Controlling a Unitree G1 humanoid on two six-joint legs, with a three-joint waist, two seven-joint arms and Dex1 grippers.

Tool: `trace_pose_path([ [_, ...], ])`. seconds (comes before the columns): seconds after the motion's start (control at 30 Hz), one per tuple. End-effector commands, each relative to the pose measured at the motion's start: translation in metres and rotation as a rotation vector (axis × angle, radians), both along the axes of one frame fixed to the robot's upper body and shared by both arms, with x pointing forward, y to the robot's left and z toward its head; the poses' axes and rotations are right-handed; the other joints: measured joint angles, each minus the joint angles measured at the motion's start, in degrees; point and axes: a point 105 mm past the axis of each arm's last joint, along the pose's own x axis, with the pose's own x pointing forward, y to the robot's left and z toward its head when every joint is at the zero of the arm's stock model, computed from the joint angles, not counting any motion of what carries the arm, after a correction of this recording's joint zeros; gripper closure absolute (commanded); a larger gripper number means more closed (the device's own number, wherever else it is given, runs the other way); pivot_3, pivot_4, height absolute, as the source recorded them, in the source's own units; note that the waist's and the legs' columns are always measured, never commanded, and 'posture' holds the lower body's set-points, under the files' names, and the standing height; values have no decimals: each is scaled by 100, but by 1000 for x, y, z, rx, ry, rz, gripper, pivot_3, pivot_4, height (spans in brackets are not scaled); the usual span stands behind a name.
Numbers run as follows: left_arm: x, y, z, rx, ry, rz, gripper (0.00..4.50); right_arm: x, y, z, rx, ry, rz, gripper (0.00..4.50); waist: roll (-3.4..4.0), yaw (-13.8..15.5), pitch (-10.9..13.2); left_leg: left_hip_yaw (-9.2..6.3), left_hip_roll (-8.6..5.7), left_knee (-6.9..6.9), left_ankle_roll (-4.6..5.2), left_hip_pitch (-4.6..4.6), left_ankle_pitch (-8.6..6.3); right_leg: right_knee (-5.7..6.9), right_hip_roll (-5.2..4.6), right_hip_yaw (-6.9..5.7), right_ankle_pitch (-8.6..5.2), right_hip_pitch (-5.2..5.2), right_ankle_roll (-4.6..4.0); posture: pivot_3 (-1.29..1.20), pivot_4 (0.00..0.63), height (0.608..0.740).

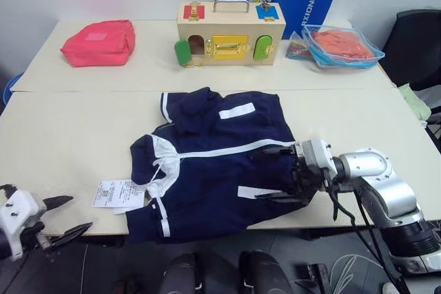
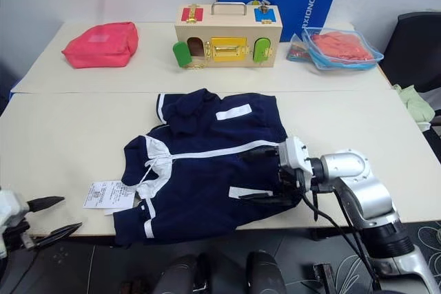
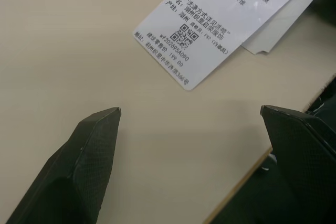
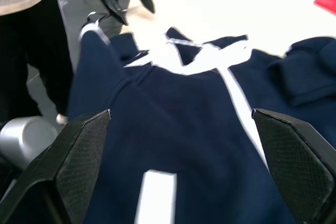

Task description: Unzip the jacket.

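black right pincer [image 1: 275, 173] spread level over the jacket [image 1: 207, 160]; left pincer [image 1: 65, 217] spread too.

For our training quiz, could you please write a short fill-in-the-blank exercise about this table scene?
1. The jacket is navy with ____ trim.
2. The right gripper hovers over the jacket with fingers ____.
3. The tag lies on the table beside the jacket's ____.
4. The pouch is ____.

Missing words: white; open; collar; pink
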Motion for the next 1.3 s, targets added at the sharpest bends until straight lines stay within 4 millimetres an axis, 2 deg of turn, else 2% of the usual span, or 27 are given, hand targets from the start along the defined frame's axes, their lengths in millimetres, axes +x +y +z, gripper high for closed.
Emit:
trace_pose_path([
  [0.03, 12, -17, 0, -25, -22, -68, 18, -2, -11, 3, -8, -71, -26, 0, -3, -7, -2, 0, 0, 0, 0, 1, 0, 1, 0, -1, 0, 0, 1, 0, 150, 740],
  [0.17, 23, -37, -9, -38, -27, -135, 18, -5, -20, 3, 20, -94, -83, 0, -3, -19, -2, 4, 1, -7, -12, 3, 12, 5, 1, -7, 0, -3, 1, 0, 150, 740],
  [0.27, 22, -54, -20, -54, 2, -202, 18, -12, -22, 4, 63, -111, -99, 0, -2, -20, -2, 15, 6, -7, 9, 6, 24, 10, 3, -18, 0, -6, 0, 0, 150, 740],
  [0.43, 28, -65, -28, -80, -18, -219, 18, -20, -20, 6, 120, -103, -115, 0, 3, -9, -5, 23, 6, -3, 13, 23, 20, 18, 0, -13, 0, 3, 1, 0, 150, 740],
  [0.57, 33, -66, -38, 9, -22, -232, 18, -30, -11, 9, 173, -52, -109, 0, 21, 65, -16, 20, 3, -3, 1, 26, 7, 21, -6, -13, 0, 5, 1, 0, 150, 740],
  [0.67, 36, -58, -46, 94, -37, -216, 587, -34, -6, 11, 186, -39, -93, 0, 42, 117, -28, 23, 0, -3, 1, 29, 6, 21, -10, -10, 0, 6, 1, 0, 150, 740],
  [0.7, 38, -57, -47, 103, -45, -209, 945, -35, -5, 11, 187, -40, -94, 0, 50, 131, -33, 23, 0, -3, 9, 34, 1, 21, -10, -9, 0, 8, 1, 0, 150, 740],
  [0.8, 42, -55, -47, 84, -83, -147, 1534, -33, -5, 9, 182, -42, -100, 0, 87, 146, -54, 23, 1, -8, 16, 57, -4, 20, -10, -9, 0, 28, 0, 0, 150, 740],
  [0.87, 40, -51, -47, 66, -86, -117, 2066, -30, -6, 9, 178, -48, -105, 0, 98, 137, -61, 22, 6, -21, 17, 99, -10, 15, -8, -9, -2, 63, -3, 0, 150, 740],
  [1.0, 32, -40, -49, 78, -89, -68, 3058, -28, -7, 10, 177, -52, -111, 0, 105, 122, -65, 22, 10, -24, 15, 100, -10, 15, -6, -9, -4, 61, -7, 0, 150, 740],
  [1.1, 35, -41, -35, -1, -164, -12, 3999, -26, -6, 10, 178, -52, -113, 0, 105, 110, -65, 23, 11, -27, 14, 100, -11, 15, -5, -9, -6, 58, -10, 0, 150, 740],
  [1.17, 39, -38, -23, -50, -231, 34, 4430, -25, -4, 9, 179, -52, -114, 0, 104, 116, -65, 22, 13, -26, 14, 97, -11, 15, -4, -10, -6, 56, -11, 0, 150, 740],
  [1.3, 38, -34, 3, -164, -323, 87, 4470, -23, -3, 9, 179, -53, -117, 0, 83, 118, -56, 21, 12, -24, 14, 92, -11, 14, -5, -11, -6, 55, -10, 0, 150, 740],
])
